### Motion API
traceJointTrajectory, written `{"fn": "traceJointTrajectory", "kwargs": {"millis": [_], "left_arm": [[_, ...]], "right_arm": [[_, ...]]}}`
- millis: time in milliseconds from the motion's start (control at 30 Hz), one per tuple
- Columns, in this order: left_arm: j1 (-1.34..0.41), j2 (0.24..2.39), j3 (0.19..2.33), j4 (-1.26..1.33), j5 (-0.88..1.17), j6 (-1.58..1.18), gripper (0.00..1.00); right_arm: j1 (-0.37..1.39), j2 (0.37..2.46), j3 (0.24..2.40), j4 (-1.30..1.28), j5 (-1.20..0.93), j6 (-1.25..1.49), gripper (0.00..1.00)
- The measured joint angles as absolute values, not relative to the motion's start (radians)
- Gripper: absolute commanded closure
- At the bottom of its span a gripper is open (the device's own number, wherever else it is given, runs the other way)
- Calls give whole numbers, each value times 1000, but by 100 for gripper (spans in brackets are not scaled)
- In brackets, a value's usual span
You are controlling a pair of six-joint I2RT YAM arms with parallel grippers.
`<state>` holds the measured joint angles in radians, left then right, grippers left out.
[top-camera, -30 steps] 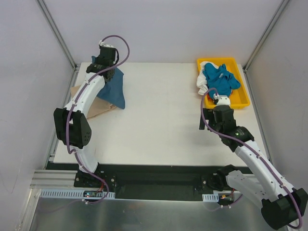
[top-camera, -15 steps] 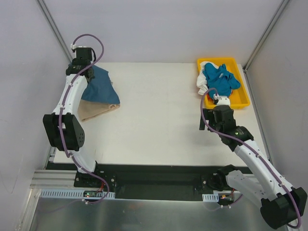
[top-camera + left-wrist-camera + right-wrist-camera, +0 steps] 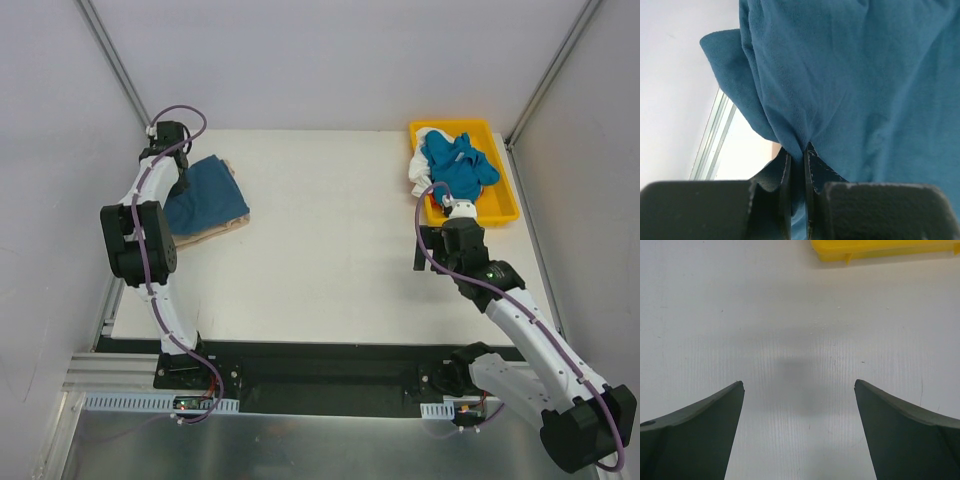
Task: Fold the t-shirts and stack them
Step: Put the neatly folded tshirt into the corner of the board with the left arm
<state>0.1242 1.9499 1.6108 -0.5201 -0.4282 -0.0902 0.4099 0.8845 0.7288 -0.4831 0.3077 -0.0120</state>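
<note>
Overhead view: at ten o'clock on the table (image 3: pixel 330 230), the teal shirt (image 3: pixel 208 190) lies folded over the tan shirt (image 3: pixel 205 230), with the left gripper (image 3: pixel 178 165) at its nine o'clock edge. At two o'clock, the tray (image 3: pixel 505 200) holds a bright blue shirt (image 3: pixel 460 165) and a white shirt (image 3: pixel 420 170). The right gripper (image 3: pixel 447 222) hovers at the tray's six o'clock. We count four shirts and one tray.

Left wrist view: the left gripper (image 3: pixel 797 155) is pinched on a fold of the teal shirt (image 3: pixel 855 90). We judge the cloth light, limp and prone to bunching; edges or corners suit gripping best.

Right wrist view: the right gripper (image 3: pixel 799 390) stands wide apart, empty, over bare table (image 3: pixel 790 315), the tray (image 3: pixel 880 250) at twelve o'clock.
</note>
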Motion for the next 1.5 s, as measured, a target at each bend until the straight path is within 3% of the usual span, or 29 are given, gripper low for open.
{"fn": "traceJointTrajectory", "kwargs": {"millis": [67, 100, 167, 233, 533, 800, 1133, 1333, 1500], "left_arm": [[128, 1966, 1611, -518, -427, -76, 99], [128, 1973, 1613, -518, -426, -66, 91], [128, 1981, 1616, -514, -425, -58, 43], [128, 1983, 1617, -511, -427, -49, 1], [128, 1955, 1625, -500, -443, -81, 1], [110, 1645, 1509, -471, -237, -243, 1], [-179, 1234, 934, -183, -129, -376, 1], [-186, 860, 467, -21, -114, -444, 1], [-186, 633, 276, 61, -159, -466, 1]], "right_arm": [[410, 885, 729, -483, 309, -12, 4], [410, 885, 729, -483, 309, -12, 4], [410, 885, 729, -483, 310, -12, 4], [409, 885, 729, -483, 310, -12, 4], [406, 885, 729, -483, 314, -11, 4], [338, 861, 692, -451, 281, 42, 4], [266, 858, 612, -344, 186, 70, 4], [266, 832, 462, -180, 140, 68, 4], [265, 831, 414, -98, 162, 67, 4]]}}
